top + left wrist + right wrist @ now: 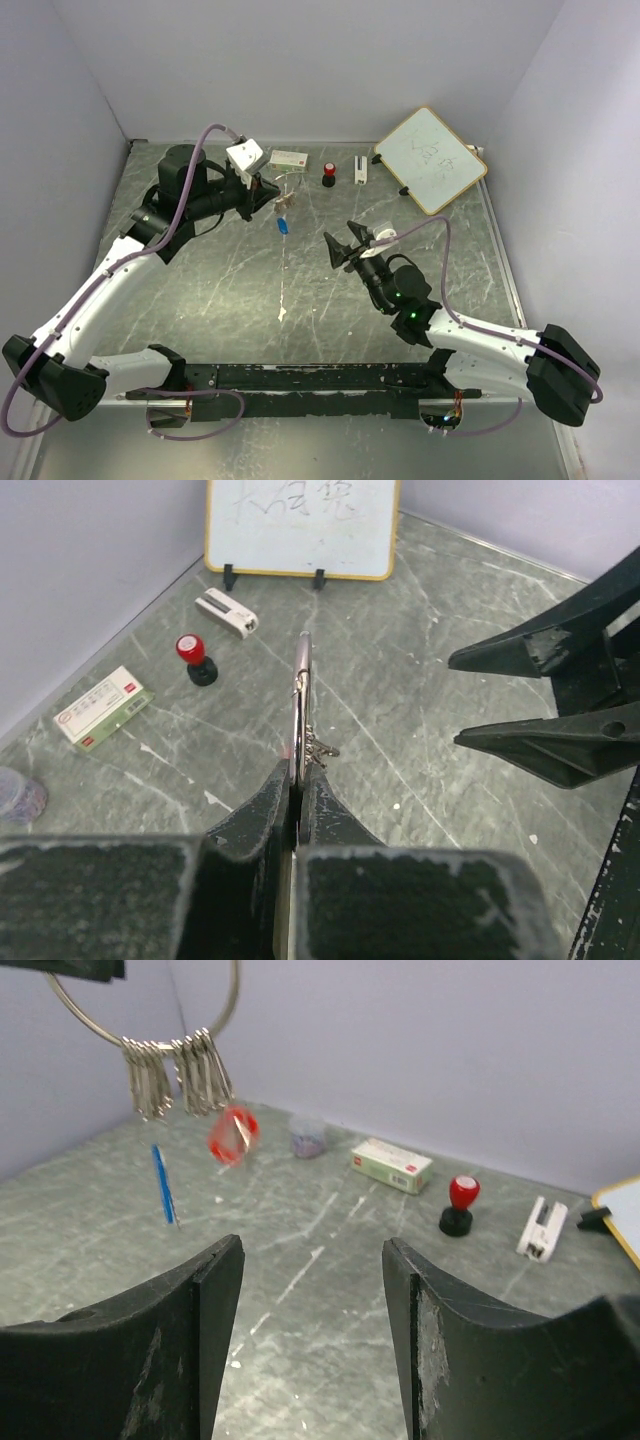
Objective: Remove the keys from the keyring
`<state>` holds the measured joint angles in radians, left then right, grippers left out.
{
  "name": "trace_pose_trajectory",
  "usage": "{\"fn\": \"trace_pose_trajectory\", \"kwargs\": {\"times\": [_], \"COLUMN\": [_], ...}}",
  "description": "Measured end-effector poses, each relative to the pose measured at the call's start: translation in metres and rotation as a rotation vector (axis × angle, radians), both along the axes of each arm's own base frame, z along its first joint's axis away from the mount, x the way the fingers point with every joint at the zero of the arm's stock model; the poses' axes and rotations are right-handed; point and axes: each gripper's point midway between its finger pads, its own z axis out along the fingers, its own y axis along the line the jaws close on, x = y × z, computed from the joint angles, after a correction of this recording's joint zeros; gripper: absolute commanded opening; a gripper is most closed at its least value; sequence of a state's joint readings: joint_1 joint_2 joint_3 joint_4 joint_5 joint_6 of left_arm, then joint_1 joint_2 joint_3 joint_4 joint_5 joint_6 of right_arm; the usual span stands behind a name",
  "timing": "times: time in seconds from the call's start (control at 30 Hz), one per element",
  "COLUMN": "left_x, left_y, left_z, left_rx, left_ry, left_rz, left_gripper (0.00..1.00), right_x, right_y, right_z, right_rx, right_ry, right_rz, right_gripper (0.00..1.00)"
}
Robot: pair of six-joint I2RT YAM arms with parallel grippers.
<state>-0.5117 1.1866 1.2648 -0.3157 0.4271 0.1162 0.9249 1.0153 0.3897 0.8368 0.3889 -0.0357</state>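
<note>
My left gripper [272, 195] [298, 770] is shut on the keyring [283, 202] [301, 680], a thin silver ring held edge-on above the table. Small silver pieces [200, 1070] dangle from the ring. The red-headed key [232, 1135] shows blurred just under those pieces. The blue-headed key [283, 225] [162, 1182] hangs from the ring, below the silver pieces. My right gripper [340, 238] [312, 1250] stands open and empty, a short way right of the ring. Its fingers [530, 745] point toward the ring.
Along the back wall stand a green-and-white box [288, 158], a black stamp with a red top [328, 176], a small white device [361, 168] and a tilted whiteboard [430, 158]. A small round container [307, 1137] sits near the box. Walls close in three sides.
</note>
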Motion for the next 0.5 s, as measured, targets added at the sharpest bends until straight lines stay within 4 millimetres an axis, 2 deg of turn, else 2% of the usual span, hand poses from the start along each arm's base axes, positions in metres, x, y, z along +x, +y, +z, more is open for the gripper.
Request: {"fn": "trace_pose_trajectory", "kwargs": {"times": [0.13,0.3,0.5], "left_x": [-0.011,-0.025,-0.038], "left_y": [-0.009,-0.020,-0.027], "left_z": [0.004,0.007,0.010], "left_rx": [-0.007,-0.016,-0.027], "left_ry": [0.001,0.008,0.006], "left_rz": [-0.058,-0.131,-0.184], "left_gripper": [0.07,0.07,0.07], "right_x": [-0.003,-0.003,-0.007], "right_y": [0.008,0.021,0.028], "right_z": [0.012,0.011,0.015], "right_rx": [0.029,0.018,0.023], "right_ry": [-0.043,-0.053,-0.066], "right_rz": [0.042,0.092,0.133], "right_gripper": [0.58,0.58,0.59]}}
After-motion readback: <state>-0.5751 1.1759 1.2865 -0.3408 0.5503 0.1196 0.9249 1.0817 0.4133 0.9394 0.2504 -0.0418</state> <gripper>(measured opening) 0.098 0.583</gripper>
